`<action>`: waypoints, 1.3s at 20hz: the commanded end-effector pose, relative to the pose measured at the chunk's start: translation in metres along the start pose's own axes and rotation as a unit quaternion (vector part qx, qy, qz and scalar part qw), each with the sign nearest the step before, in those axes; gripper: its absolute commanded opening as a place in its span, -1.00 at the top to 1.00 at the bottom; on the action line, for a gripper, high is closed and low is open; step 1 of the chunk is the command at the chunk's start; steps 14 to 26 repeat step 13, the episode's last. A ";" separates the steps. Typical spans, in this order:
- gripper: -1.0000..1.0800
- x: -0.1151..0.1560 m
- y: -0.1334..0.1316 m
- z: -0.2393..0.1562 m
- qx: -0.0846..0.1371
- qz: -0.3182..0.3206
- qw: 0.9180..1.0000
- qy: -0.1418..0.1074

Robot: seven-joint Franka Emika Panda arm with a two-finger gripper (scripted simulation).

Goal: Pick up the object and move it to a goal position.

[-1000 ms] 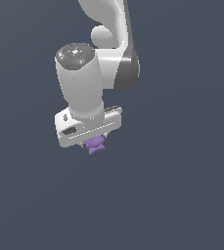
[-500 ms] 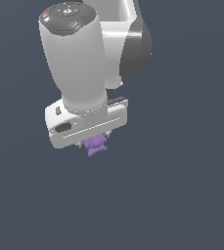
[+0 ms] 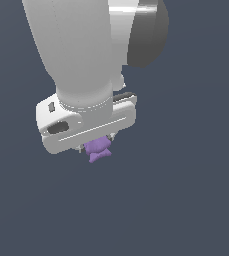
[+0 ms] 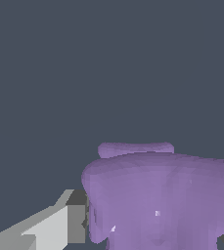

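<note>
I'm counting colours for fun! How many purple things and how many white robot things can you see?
Purple: 1, the lumpy purple object, held under the gripper
White: 1, the robot arm with its gripper
Total: 2

Arm (image 3: 81,55) — now nearer the camera
</note>
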State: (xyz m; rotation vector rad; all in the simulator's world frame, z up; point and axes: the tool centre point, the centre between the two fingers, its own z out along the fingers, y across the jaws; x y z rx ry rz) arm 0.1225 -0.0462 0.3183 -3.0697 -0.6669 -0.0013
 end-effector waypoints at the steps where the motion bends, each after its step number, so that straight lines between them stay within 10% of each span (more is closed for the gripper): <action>1: 1.00 0.004 0.001 -0.006 0.000 0.000 1.000 0.000; 26: 1.00 0.011 0.002 -0.015 0.000 0.000 1.000 0.000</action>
